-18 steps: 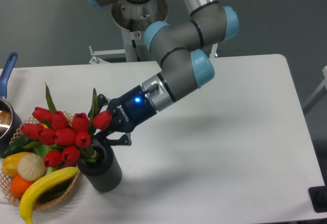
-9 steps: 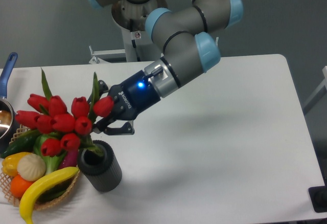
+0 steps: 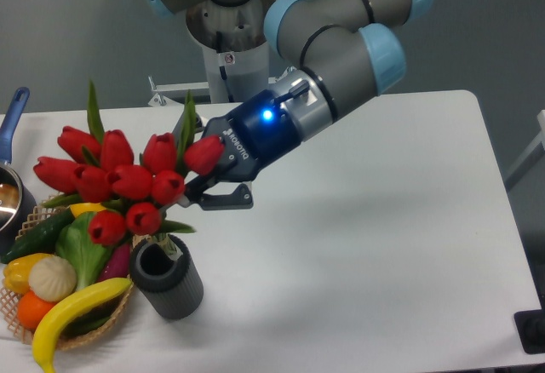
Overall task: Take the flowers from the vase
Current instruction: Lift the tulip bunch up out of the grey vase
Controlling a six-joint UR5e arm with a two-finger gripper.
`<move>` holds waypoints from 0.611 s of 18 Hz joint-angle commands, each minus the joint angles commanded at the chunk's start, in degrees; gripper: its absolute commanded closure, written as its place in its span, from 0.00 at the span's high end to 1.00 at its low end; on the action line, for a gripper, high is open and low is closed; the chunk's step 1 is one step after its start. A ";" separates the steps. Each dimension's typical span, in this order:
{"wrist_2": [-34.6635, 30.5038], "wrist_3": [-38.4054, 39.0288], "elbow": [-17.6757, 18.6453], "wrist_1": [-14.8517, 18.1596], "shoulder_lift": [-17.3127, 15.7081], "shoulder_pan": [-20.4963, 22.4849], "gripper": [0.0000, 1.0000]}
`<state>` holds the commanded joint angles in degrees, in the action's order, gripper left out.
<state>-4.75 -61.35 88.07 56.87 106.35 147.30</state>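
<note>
The gripper (image 3: 207,187) had its fingers closed on the flowers (image 3: 119,184), held above the vase (image 3: 166,278) so the stems could clear its mouth.

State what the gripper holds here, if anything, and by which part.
The gripper holds the flowers, its jaws closed on the stems just under the red buds, on the bunch's right side. The stem ends hang at the mouth of the vase.

The gripper (image 3: 203,187) is clamping the flowers (image 3: 128,181) above the vase (image 3: 167,278), stem ends at its mouth; a wicker basket (image 3: 34,326) is sitting beside the vase.
</note>
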 joint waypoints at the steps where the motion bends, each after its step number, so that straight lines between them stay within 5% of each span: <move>1: 0.62 0.00 -0.17 0.00 -0.09 0.70 0.27; 8: -0.43 -0.09 -0.62 -0.26 0.61 6.59 0.23; 11: -8.74 -0.35 -0.62 -0.26 0.35 8.35 0.23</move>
<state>-13.49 -61.70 87.45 56.60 106.70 155.65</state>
